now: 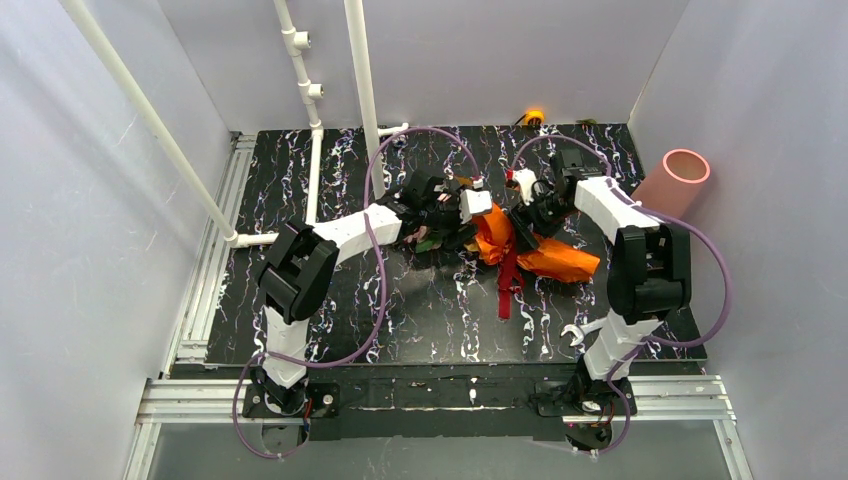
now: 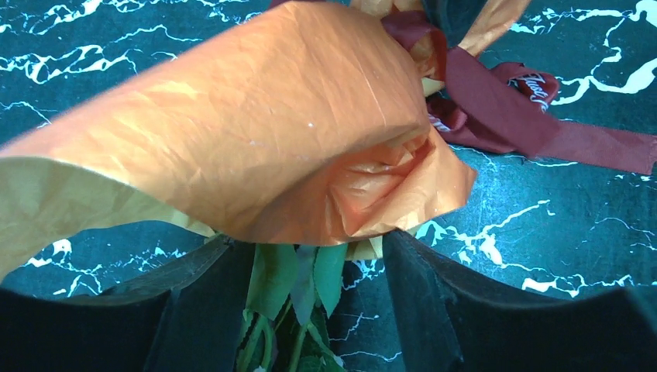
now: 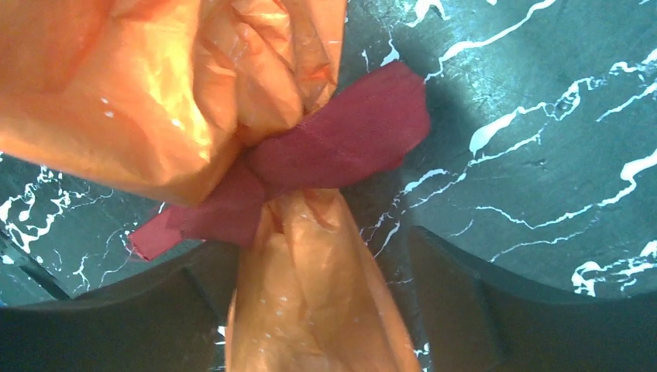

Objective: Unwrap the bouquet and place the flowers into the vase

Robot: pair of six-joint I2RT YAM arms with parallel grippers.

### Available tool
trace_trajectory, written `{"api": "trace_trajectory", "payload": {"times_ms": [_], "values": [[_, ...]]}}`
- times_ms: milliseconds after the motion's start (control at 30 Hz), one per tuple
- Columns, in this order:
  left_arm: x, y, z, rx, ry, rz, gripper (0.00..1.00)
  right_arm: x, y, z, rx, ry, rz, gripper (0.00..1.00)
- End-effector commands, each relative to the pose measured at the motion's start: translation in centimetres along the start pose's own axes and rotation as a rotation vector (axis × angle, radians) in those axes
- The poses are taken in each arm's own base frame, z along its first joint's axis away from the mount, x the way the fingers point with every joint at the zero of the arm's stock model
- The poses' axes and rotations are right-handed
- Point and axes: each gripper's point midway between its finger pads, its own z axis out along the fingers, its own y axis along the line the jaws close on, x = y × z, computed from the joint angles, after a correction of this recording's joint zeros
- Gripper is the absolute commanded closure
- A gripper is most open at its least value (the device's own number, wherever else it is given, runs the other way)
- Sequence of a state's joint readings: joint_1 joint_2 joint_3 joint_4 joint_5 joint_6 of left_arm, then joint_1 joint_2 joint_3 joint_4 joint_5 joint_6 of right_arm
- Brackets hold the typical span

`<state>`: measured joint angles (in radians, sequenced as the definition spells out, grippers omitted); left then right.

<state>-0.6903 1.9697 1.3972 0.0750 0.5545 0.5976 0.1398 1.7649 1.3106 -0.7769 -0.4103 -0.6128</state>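
The bouquet (image 1: 520,245) lies mid-table in crinkled orange wrapping paper (image 2: 256,132), and a dark red ribbon (image 3: 333,151) is knotted round its waist. Of the flowers, green stems and leaves (image 2: 298,287) and some pink petals show; the blooms are partly hidden under the left arm. My left gripper (image 2: 310,242) is open, straddling those stems at the paper's mouth, with bare table beside the right finger. My right gripper (image 3: 319,240) is open around the paper's narrow tail (image 3: 310,310), with a gap on its right side. The salmon-pink vase (image 1: 675,180) stands at the far right edge.
White pipes (image 1: 360,80) rise at the back left. A small yellow object (image 1: 534,117) sits at the table's rear edge. The ribbon's loose tails (image 1: 508,285) trail toward the near side. Walls close in on both sides of the black marbled table (image 1: 420,320).
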Motion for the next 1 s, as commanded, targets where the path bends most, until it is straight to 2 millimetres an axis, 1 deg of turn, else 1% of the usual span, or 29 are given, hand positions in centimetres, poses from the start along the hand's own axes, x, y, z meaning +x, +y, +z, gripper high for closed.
{"api": "trace_trajectory", "payload": {"times_ms": [0,67,133,200,233,333,400,467,567,600,633,667,733,767,800,833,867,900,933,967], "values": [[-2.9,0.2,-1.3,0.006,-0.05,-0.009,0.39,0.6,-0.4,0.6,0.0,0.025,-0.074,0.28],[-4.2,0.1,-2.2,0.002,-0.073,-0.011,0.37,1.0,0.1,0.6,-0.029,0.043,-0.033,0.48],[-5.5,-0.3,-3.4,0.004,-0.096,-0.008,0.36,1.1,1.1,0.1,-0.101,0.043,0.052,0.69],[-6.8,-0.6,-4.8,-0.001,-0.119,-0.006,0.34,0.5,2.2,-0.8,-0.19,0.011,0.185,0.88],[-7.4,-0.8,-5.5,-0.006,-0.13,-0.005,0.33,0.1,3.1,-1.3,-0.26,-0.012,0.26,0.98],[-8.7,-1.7,-7.5,-0.015,-0.152,-0.012,0.29,-1.0,5.1,-2.8,-0.413,-0.087,0.437,0.99],[-9.2,-2.2,-8.7,-0.024,-0.165,-0.021,0.27,-2.1,6.8,-3.7,-0.512,-0.139,0.506,0.99],[-8.7,-3.2,-9.5,-0.016,-0.144,-0.055,0.26,-3.5,8.0,-4.2,-0.59,-0.197,0.592,0.99],[-7.5,-4.4,-10.4,-0.011,-0.109,-0.087,0.24,-4.9,9.1,-3.5,-0.63,-0.247,0.709,0.99],[-7.0,-4.7,-10.6,-0.01,-0.096,-0.095,0.23,-4.8,9.9,-2.6,-0.633,-0.241,0.753,0.99],[-6.6,-5.1,-10.8,-0.01,-0.082,-0.103,0.23,-5.4,10.1,-2.2,-0.631,-0.254,0.817,0.99],[-6.2,-5.4,-11.0,-0.01,-0.071,-0.11,0.23,-6.5,9.7,-1.8,-0.61,-0.323,0.829,0.99],[-5.5,-6.0,-11.4,-0.004,-0.047,-0.127,0.23,-7.4,9.5,-0.6,-0.586,-0.402,0.975,0.99],[-4.9,-6.4,-11.6,0.0,-0.028,-0.147,0.23,-7.1,9.4,0.5,-0.571,-0.409,1.057,0.94],[-3.8,-7.0,-11.7,0.004,0.003,-0.161,0.23,-5.7,8.9,2.3,-0.501,-0.372,1.099,0.75],[-2.6,-7.5,-11.9,0.001,0.036,-0.162,0.22,-5.0,8.0,2.3,-0.428,-0.354,1.077,0.64],[-1.8,-7.8,-12.1,-0.003,0.052,-0.157,0.22,-4.9,7.1,1.7,-0.364,-0.335,1.05,0.44],[-0.9,-8.2,-12.1,-0.003,0.067,-0.159,0.22,-4.2,6.5,0.9,-0.289,-0.286,1.009,0.31],[-0.3,-8.6,-12.2,-0.002,0.077,-0.158,0.23,-3.7,5.7,0.1,-0.212,-0.269,0.96,0.25],[0.2,-8.7,-12.2,-0.007,0.081,-0.158,0.23,-2.9,5.6,-0.5,-0.169,-0.242,0.933,0.23]]}}
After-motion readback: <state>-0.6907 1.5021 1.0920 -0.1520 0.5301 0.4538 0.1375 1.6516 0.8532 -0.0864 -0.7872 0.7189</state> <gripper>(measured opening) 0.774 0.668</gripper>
